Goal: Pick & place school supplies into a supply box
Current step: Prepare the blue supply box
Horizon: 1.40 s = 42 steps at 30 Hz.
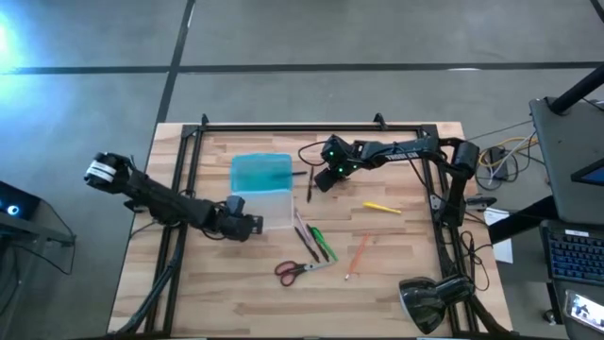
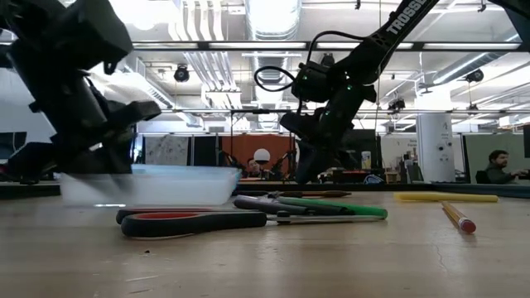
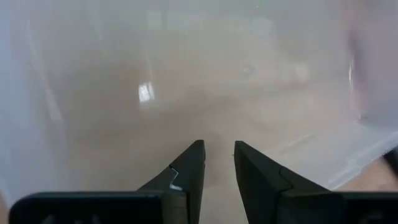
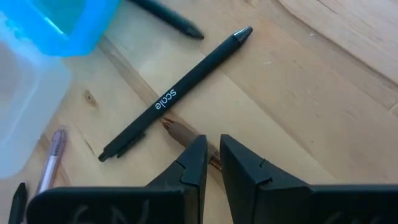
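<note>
Pale wood-plank table on grey concrete floor; the low view shows an open workshop behind, ceiling ducts, and a seated person at far right. The supply box lies open upper centre-left, long axis up-frame, turquoise lid farthest. Left gripper sits at the tray's near edge, jaws narrowly parted, holding nothing visible. Right gripper, jaws nearly closed on a thin brown pen, hovers above a black pen lying diagonally, marked "scale". The arm reads "TROSS".

Bright ceiling strip lights glare behind my arms in the low view, leaving them as dark silhouettes. The pale wooden worktop is evenly lit, and the translucent whitish plastic tray fills my left wrist view as a blur.
</note>
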### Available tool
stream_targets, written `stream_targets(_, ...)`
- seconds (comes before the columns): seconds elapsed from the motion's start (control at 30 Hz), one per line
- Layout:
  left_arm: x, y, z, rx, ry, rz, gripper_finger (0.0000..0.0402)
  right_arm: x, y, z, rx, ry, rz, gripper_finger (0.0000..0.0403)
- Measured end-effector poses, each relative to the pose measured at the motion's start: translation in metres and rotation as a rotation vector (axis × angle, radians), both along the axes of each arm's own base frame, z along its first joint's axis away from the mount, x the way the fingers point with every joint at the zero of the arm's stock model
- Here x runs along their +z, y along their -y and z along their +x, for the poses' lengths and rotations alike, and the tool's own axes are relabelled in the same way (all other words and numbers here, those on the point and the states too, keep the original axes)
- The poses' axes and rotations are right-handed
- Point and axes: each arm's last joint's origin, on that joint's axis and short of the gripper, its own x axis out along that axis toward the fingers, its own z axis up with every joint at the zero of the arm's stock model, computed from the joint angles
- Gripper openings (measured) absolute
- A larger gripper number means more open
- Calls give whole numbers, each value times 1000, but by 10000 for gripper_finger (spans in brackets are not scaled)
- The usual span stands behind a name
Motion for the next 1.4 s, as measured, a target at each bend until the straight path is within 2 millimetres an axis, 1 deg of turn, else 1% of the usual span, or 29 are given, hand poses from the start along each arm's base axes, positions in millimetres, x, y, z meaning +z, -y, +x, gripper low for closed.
stream_targets(0.13,-10,8,-11,-9,-58,-45,76,0,0,0,1,0,-1,38)
stream_targets(0.27,-17,14,-17,73,-53,-80,76,0,0,0,1,-1,-1,38)
stream_targets(0.47,-22,17,-18,184,-39,-110,76,0,0,0,3,-1,-9,38)
stream_targets(0.6,-21,17,-17,199,-7,-112,76,4,-1,6,114,61,-51,38)
stream_targets(0.7,-20,18,-13,198,27,-132,76,14,-4,15,210,100,-113,38)
stream_targets(0.8,-18,21,-9,167,71,-191,76,24,-4,22,279,131,-173,41)
stream_targets(0.87,-14,22,-6,137,79,-198,76,30,-3,26,312,148,-209,52)
stream_targets(0.97,-6,23,-4,99,100,-191,76,37,-1,30,348,157,-246,86)
stream_targets(1.13,0,21,-7,104,117,-172,76,36,-3,32,445,144,-308,163)
stream_targets(1.23,1,20,-8,122,125,-147,76,32,-10,31,541,122,-356,198)
stream_targets(1.33,-1,18,-8,159,133,-134,76,29,-16,32,609,114,-406,215)
stream_targets(1.4,-1,17,-8,163,137,-130,76,27,-17,33,602,118,-441,219)
